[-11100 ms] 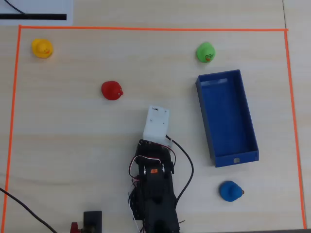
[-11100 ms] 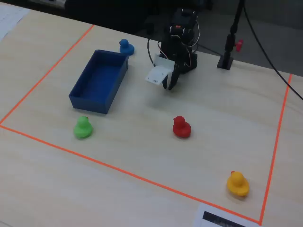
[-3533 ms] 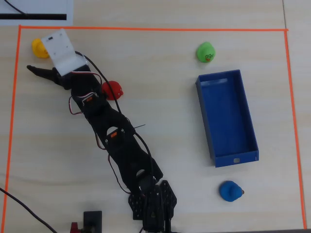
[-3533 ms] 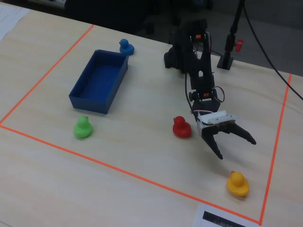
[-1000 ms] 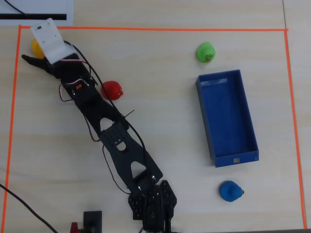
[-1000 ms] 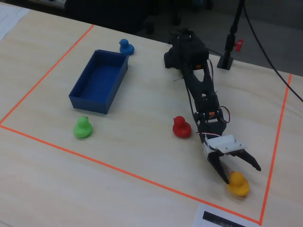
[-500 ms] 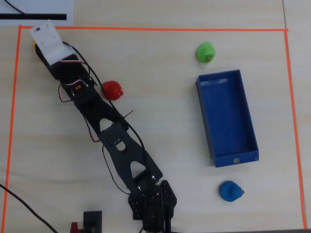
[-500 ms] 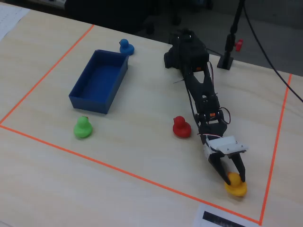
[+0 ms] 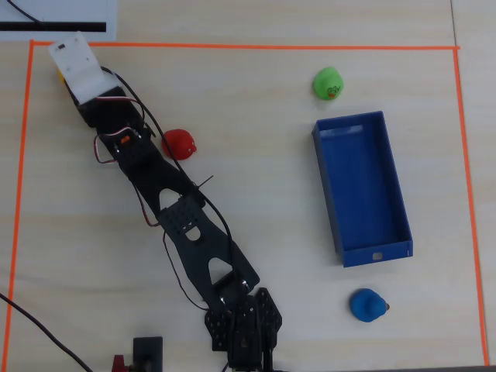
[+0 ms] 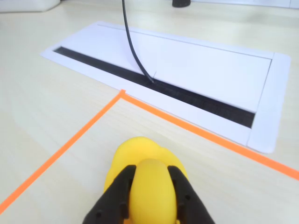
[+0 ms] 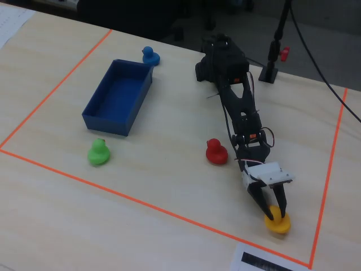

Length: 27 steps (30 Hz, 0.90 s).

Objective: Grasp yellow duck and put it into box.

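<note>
The pincer [image 11: 274, 213] is closed on the yellow duck [image 11: 278, 222], its two black fingers [image 10: 116, 196] pressed against either side of the duck's head in the wrist view. The duck sits on the pale wooden bench [image 11: 169, 186] in the corner of the area marked by orange tape [image 11: 141, 202], well apart from the blue box [image 11: 119, 97]. In the overhead view the arm [image 9: 178, 217] stretches from its base at the bottom edge up to the top left corner, and its white wrist housing [image 9: 76, 65] covers almost all of the duck. The red duck [image 9: 179, 144] lies just beside the arm. The green duck [image 9: 328, 82] stands near one short end of the box and the blue duck [image 9: 366, 304] near the other. Beyond the tape corner lies a white panel [image 10: 196, 70] with a black slot.
</note>
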{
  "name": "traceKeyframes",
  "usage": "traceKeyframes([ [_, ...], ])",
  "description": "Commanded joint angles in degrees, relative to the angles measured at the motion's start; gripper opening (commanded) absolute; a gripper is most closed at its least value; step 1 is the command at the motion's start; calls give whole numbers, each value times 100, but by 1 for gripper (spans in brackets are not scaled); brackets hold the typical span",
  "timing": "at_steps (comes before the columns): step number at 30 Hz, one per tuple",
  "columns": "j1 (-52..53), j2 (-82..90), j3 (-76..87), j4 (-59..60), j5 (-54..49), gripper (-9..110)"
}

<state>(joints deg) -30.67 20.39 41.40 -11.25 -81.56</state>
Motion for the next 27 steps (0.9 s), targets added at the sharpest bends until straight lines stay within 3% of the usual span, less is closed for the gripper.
traceKeyframes([
  [1,167,1063,466,-53,35,0],
  [14,633,4456,3375,-185,18,0],
  [27,2619,7594,5810,35,-149,0],
])
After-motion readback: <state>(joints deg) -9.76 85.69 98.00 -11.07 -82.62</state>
